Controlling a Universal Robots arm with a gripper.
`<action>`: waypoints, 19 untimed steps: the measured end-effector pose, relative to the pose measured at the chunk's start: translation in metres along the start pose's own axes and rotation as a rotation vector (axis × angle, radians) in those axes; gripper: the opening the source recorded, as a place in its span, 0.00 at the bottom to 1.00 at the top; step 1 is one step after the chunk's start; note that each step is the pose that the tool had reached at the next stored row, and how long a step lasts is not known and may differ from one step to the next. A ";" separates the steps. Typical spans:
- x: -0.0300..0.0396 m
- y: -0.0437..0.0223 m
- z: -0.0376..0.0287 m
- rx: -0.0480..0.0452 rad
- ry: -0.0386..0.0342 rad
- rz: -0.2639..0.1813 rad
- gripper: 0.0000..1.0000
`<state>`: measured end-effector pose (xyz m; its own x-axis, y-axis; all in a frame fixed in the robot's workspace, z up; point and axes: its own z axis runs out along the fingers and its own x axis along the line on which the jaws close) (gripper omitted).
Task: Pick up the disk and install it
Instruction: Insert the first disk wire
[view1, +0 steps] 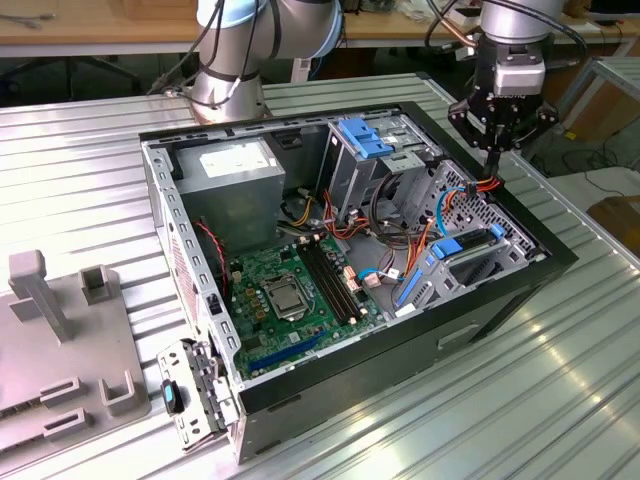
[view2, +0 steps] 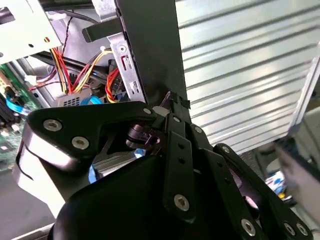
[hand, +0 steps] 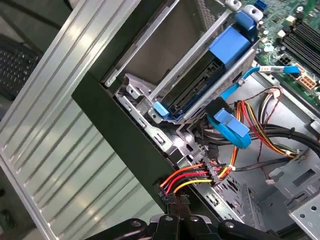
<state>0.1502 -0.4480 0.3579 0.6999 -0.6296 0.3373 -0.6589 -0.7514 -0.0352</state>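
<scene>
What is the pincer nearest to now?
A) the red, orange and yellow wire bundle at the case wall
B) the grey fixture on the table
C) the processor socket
A: the pincer hangs at the case wall beside the wire bundle, apart from the disk.

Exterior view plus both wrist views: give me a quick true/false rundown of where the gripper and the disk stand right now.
1. The gripper is carrying the disk above the case. False: the disk sits in a metal bay inside the case, and the jaws are closed with no disk in them.
2. The gripper hangs over the case wall on the exterior view's right. True.
3. Red, orange and yellow wires run close by the gripper's tips. True.
4. The case is closed by a side panel. False: it is open, with the motherboard exposed.
5. The case rests on a wooden bench. False: it rests on a ribbed metal table.
</scene>
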 end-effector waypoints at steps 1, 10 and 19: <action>0.0000 -0.0001 0.0000 0.0123 -0.0013 -0.035 0.11; -0.0002 -0.0002 0.0000 0.0678 -0.0065 -0.196 0.11; -0.0003 -0.0003 0.0000 0.1193 0.0005 -0.403 0.11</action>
<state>0.1502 -0.4476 0.3577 0.8950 -0.2805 0.3469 -0.2958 -0.9552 -0.0090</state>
